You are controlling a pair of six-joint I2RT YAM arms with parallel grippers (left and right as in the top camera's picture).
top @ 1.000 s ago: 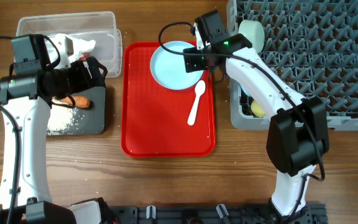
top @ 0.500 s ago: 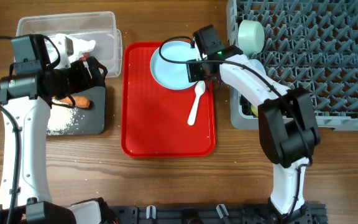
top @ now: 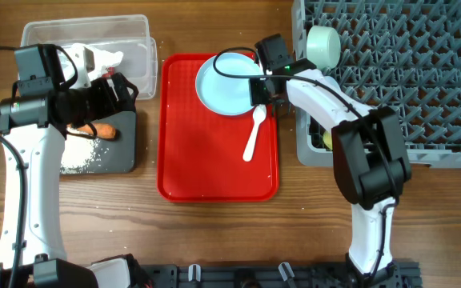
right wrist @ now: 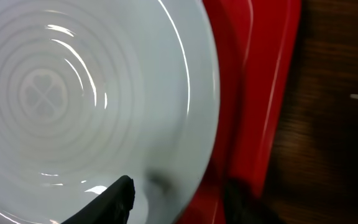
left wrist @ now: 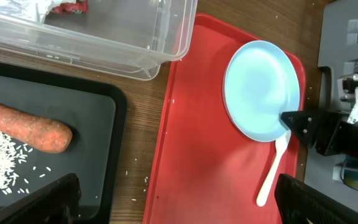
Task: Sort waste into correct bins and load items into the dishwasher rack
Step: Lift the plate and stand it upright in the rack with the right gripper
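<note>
I am holding my right gripper (right wrist: pixel 179 199) with its fingers spread: one tip is hovering over the pale blue plate (right wrist: pixel 73 93), the other outside its rim over the red tray (right wrist: pixel 263 87). Seen from overhead, this is the plate's three o'clock edge, and the fingers are not pinching it. The white spoon (top: pixel 253 134) is lying on the tray at five o'clock from the plate. At three o'clock the grey rack (top: pixel 406 72) is carrying a mint bowl (top: pixel 324 42). Far off at nine o'clock, my left gripper (left wrist: pixel 176 196) is hanging wide apart and empty by the black tray (top: pixel 126 158), where the carrot (top: pixel 102 130) and rice grains (top: pixel 74 156) are lying. The napkin (top: pixel 102 58) is sitting in the clear tub (top: pixel 86 30).
</note>
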